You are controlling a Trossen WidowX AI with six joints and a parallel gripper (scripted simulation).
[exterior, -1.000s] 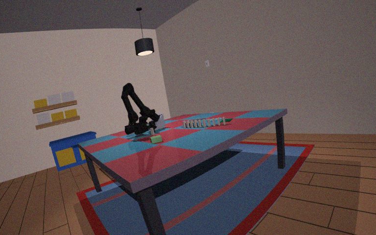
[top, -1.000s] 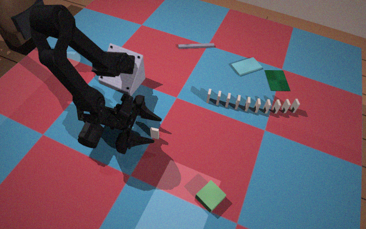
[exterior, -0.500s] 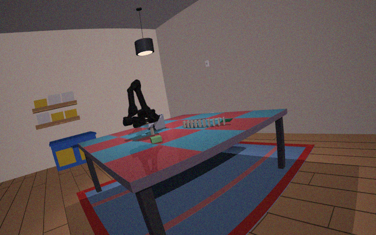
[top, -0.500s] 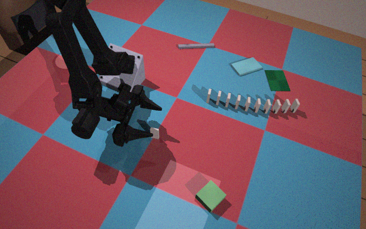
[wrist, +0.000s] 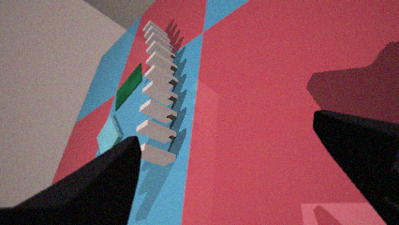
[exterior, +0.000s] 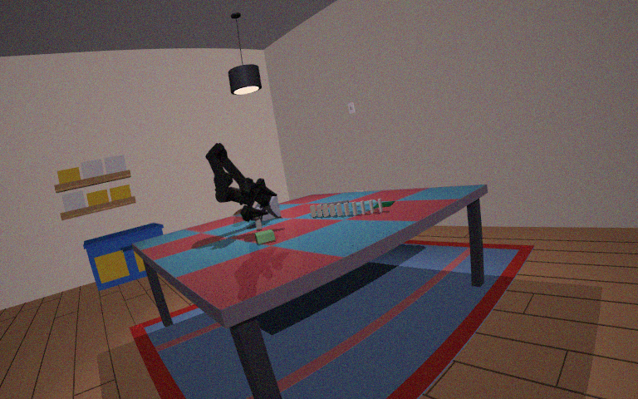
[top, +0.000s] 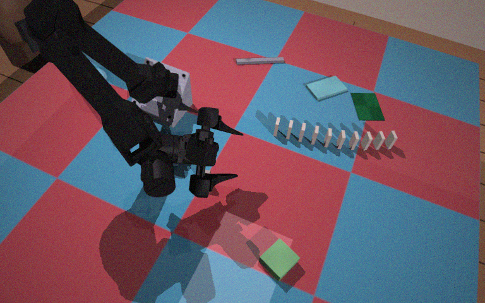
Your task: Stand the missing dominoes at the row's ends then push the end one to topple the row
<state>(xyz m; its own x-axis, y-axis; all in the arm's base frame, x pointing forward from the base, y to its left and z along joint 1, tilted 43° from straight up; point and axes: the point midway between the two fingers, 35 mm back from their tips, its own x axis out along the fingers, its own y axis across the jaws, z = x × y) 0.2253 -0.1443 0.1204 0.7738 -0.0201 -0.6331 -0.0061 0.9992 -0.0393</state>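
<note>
A curved row of several pale dominoes (top: 328, 137) (exterior: 340, 209) (wrist: 157, 112) stands upright on the right part of the table, evenly spaced. A loose pale domino (top: 207, 171) (exterior: 258, 224) is mostly hidden behind my gripper in the top view; in the exterior view it looks upright on the table under the arm. It does not show in the wrist view. My gripper (top: 240, 154) (exterior: 272, 215) (wrist: 227, 131) is wide open and empty, raised above the table to the left of the row. Its fingertips are apart from the dominoes.
A green block (top: 279, 259) (exterior: 265, 236) lies nearer the front. A light teal slab (top: 326, 88) (wrist: 109, 136) and a dark green patch (top: 367, 106) (wrist: 129, 87) lie behind the row. A grey bar (top: 260, 60) lies farther back. A white bracket (top: 182, 84) stands beside the arm.
</note>
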